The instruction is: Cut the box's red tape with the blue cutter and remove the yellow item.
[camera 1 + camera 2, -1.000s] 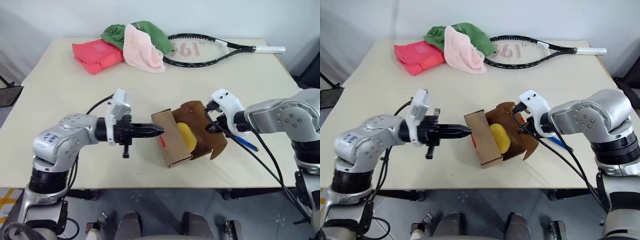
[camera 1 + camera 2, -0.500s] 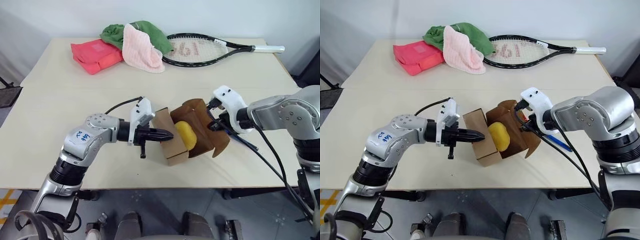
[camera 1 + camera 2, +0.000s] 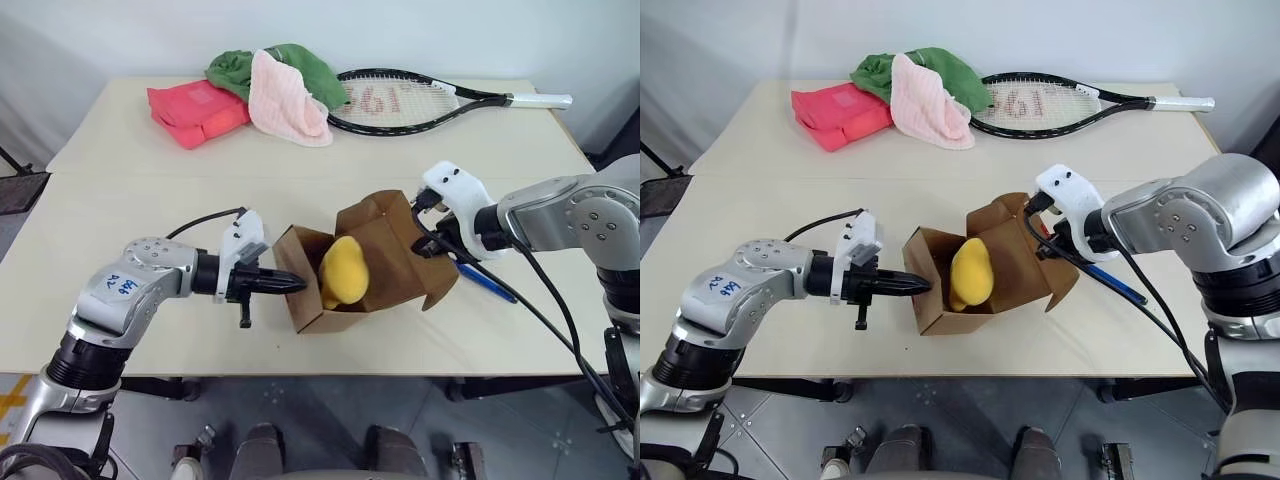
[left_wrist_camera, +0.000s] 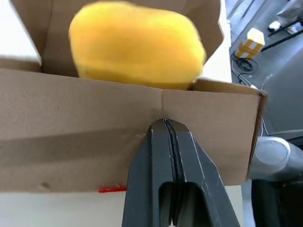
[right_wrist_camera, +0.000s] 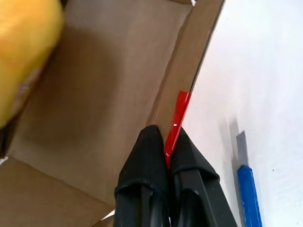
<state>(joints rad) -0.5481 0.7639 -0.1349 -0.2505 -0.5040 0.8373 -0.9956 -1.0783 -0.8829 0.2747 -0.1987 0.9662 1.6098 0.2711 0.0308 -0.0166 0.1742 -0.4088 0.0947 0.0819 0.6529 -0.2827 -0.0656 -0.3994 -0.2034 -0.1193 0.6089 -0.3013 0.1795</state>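
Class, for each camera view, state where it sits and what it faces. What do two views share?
Head views: above, looking down at the cream table; both arms show.
Left wrist view: along the shut left claw pinching the brown cardboard box.
Right wrist view: along the shut right claw pinching its flap.
Shared: the yellow soft lump.

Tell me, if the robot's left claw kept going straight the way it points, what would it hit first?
The left gripper already has its shut tips against the brown cardboard box's near wall; behind that sits the soft yellow lump.

Red "361" on racket strings [image 3: 385,97]
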